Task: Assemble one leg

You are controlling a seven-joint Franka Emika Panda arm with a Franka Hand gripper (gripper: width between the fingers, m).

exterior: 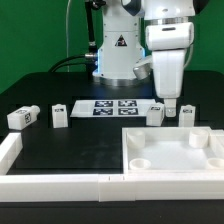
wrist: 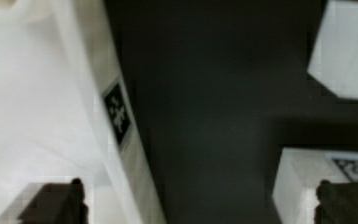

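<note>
My tool (exterior: 170, 102) hangs with its jaws wide apart, low over the tabletop (exterior: 60, 145). The leg (exterior: 157, 114) stands just to the exterior view's left, a second leg (exterior: 187, 112) to the right. I'd centre over one leg and square up before descending.

— Any words or numbers to read?
— None legible. A black triangle sign (exterior: 117, 42) sits on the arm's base (exterior: 115, 60), behind the marker board (exterior: 113, 106). That board bears four black-and-white square tags (exterior: 102, 103); the leg (exterior: 22, 117) off to the exterior view's left of it shows one too.
</note>
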